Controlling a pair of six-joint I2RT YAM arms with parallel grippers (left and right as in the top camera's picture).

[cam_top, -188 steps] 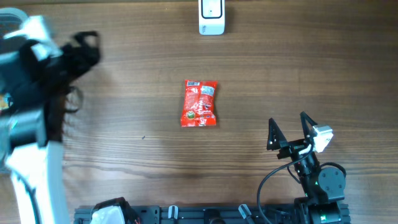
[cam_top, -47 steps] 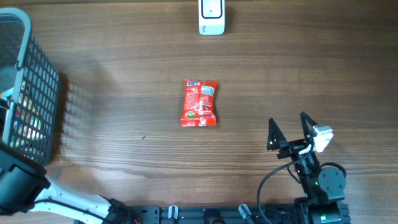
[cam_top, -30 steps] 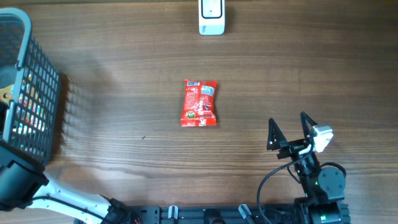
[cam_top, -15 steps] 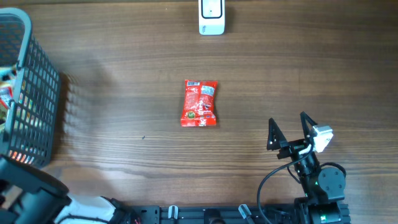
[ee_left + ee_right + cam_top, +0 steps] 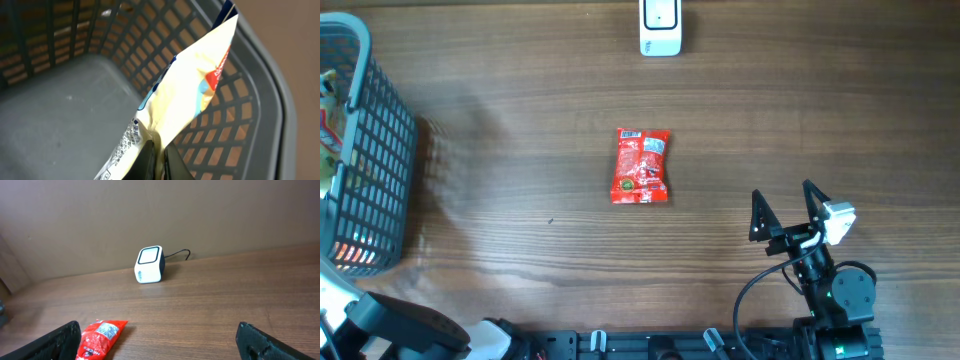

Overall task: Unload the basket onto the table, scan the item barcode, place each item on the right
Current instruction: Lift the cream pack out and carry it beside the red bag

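Observation:
My left gripper (image 5: 159, 148) is shut on the lower edge of a cream snack packet (image 5: 185, 85) with blue and red print. It holds the packet upright inside the grey mesh basket (image 5: 60, 110). A red snack packet (image 5: 641, 166) lies flat mid-table, a white label at its far end; it also shows at the lower left of the right wrist view as the red packet (image 5: 100, 335). The white scanner (image 5: 660, 27) stands at the table's far edge. My right gripper (image 5: 783, 192) rests open near the front right, with nothing between its fingers.
The basket (image 5: 380, 150) fills the table's left edge, with colourful packets showing through its mesh. Part of the left arm (image 5: 400, 335) shows at the front left corner. The scanner (image 5: 150, 265) has a cable running behind it, along a brown wall.
The left arm's link at the front left has sunk lower in the overhead view, and the colours seen through the basket mesh have shifted. The red packet and right arm have not moved.

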